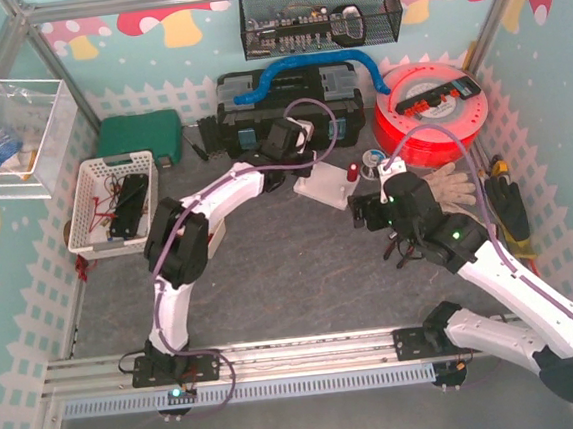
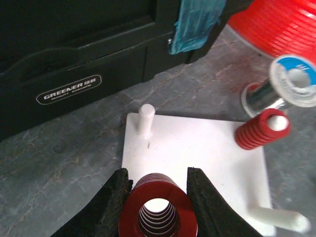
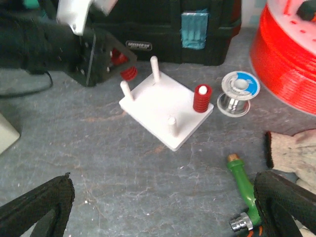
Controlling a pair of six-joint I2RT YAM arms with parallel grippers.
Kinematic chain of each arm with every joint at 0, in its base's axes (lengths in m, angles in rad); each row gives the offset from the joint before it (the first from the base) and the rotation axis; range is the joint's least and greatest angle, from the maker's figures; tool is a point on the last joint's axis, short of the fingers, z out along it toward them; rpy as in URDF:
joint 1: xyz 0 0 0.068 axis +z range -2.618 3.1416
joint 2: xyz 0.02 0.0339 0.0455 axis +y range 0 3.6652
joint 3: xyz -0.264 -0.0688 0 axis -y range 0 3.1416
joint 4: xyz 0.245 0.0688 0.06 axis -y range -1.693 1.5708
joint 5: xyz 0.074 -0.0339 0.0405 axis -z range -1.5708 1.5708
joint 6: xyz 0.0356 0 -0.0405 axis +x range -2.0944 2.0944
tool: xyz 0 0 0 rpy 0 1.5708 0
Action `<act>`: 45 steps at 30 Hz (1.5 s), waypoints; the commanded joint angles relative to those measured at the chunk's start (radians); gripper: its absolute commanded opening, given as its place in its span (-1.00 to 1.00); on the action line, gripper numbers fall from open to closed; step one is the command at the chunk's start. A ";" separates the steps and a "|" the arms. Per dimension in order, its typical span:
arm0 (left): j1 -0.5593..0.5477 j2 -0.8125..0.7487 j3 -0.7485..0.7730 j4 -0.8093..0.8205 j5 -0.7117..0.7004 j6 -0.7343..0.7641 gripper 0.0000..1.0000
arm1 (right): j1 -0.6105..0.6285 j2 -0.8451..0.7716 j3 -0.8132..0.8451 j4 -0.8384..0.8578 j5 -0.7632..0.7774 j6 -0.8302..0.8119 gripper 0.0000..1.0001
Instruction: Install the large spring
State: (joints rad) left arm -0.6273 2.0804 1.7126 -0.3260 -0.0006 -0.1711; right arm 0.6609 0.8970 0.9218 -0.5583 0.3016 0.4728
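Observation:
My left gripper (image 2: pixel 157 197) is shut on the large red spring (image 2: pixel 157 207) and holds it over the near-left edge of the white peg plate (image 2: pixel 197 148). A bare white peg (image 2: pixel 145 120) stands just beyond the spring. A smaller red spring (image 2: pixel 261 129) sits on the plate's far-right peg. In the right wrist view the left gripper (image 3: pixel 111 59) holds the large spring (image 3: pixel 129 73) beside the plate (image 3: pixel 163 106). My right gripper (image 3: pixel 160 212) is open wide and empty, well short of the plate. From above, the left gripper (image 1: pixel 297 158) is at the plate (image 1: pixel 322 186), and the right gripper (image 1: pixel 366 210) is to its right.
A black toolbox (image 1: pixel 287 104) stands right behind the plate. A solder spool (image 3: pixel 238 91) and a red filament reel (image 3: pixel 291 54) lie to the right. A green hose fitting (image 3: pixel 244 187) and a glove (image 3: pixel 296 153) lie near my right gripper. A white basket (image 1: pixel 115 204) stands at the left.

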 commanded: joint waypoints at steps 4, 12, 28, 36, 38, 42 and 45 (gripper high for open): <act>0.009 0.079 0.080 0.166 -0.044 0.072 -1.00 | -0.002 0.035 0.117 -0.172 0.109 0.107 0.96; 0.033 0.153 0.180 0.200 0.010 0.098 -1.00 | -0.002 -0.006 0.091 -0.190 0.117 0.155 0.94; 0.004 0.190 0.180 0.202 -0.013 0.163 -1.00 | -0.003 0.012 0.095 -0.160 0.123 0.074 0.94; 0.003 0.224 0.195 0.213 -0.001 0.155 -1.00 | -0.003 -0.027 0.086 -0.163 0.126 0.088 0.93; 0.004 0.231 0.200 0.216 0.002 0.155 -1.00 | -0.003 -0.031 0.086 -0.167 0.126 0.090 0.93; 0.004 0.247 0.197 0.217 0.002 0.157 -1.00 | -0.003 -0.030 0.087 -0.170 0.129 0.088 0.93; 0.004 0.257 0.188 0.219 -0.001 0.159 -1.00 | -0.002 -0.028 0.090 -0.172 0.133 0.081 0.93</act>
State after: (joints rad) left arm -0.6174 2.3138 1.8744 -0.1398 -0.0105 -0.0254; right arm 0.6609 0.8745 1.0222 -0.7296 0.4194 0.5545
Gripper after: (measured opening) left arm 0.275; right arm 0.964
